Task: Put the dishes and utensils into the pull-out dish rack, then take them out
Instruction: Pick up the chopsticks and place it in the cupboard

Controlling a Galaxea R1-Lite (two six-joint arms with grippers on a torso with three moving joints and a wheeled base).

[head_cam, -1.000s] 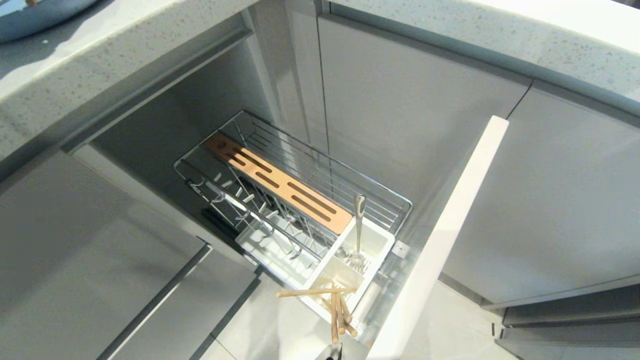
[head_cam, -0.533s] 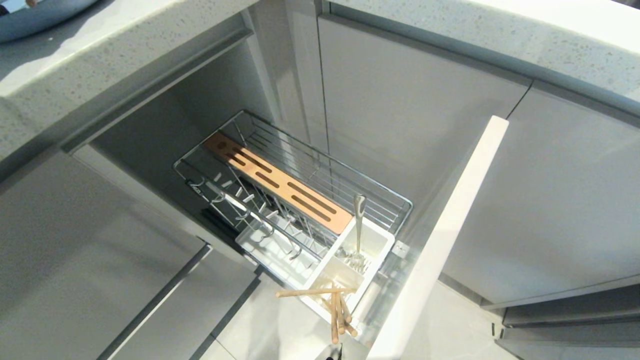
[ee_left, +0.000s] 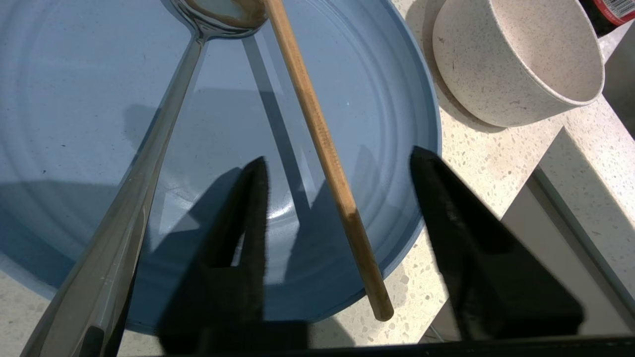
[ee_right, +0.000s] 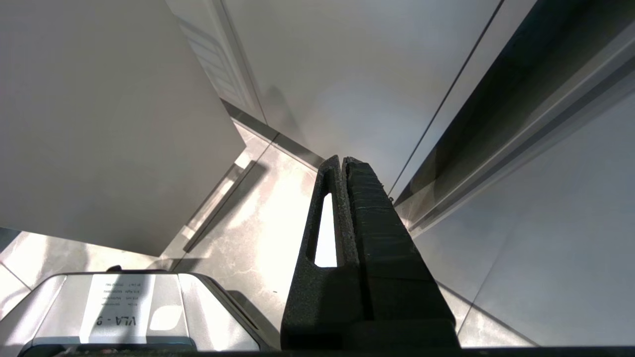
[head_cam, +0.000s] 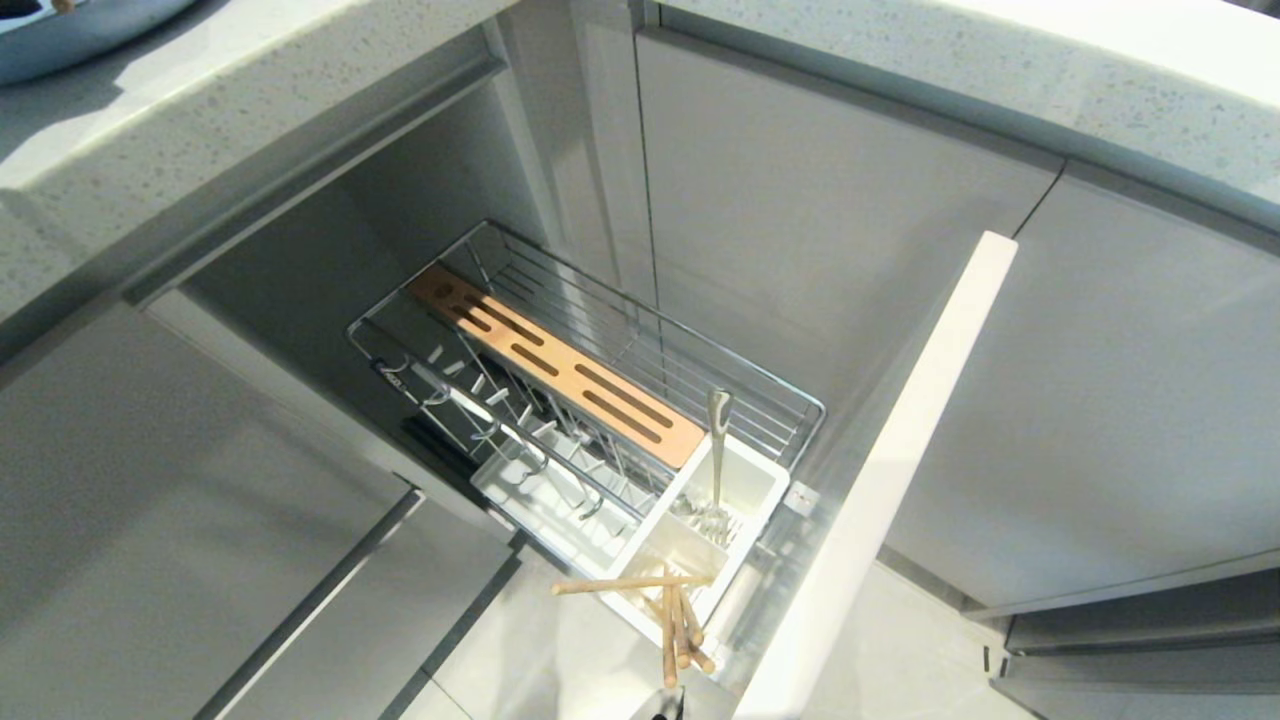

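My left gripper (ee_left: 337,193) is part-open over the flat light-blue plate (ee_left: 74,124) on the speckled worktop (ee_left: 496,158), jaws either side of one light wooden chopstick (ee_left: 322,144), not clamped yet. Slim silver spoon (ee_left: 149,158) lies alongside, cream bowl (ee_left: 516,54) just beside the plate. I'd close square on the stick, clear of the rim. Right gripper (ee_right: 342,168) shut, parked. Chrome wire pull-out rack (head_cam: 600,380) stands open.

A pale speckled stone counter (head_cam: 250,110) overhangs flat grey cabinet fronts (head_cam: 830,250). Below the counter, glossy light floor tiles (head_cam: 540,650) reflect bright light. Strong sunlight falls across the counter's top.
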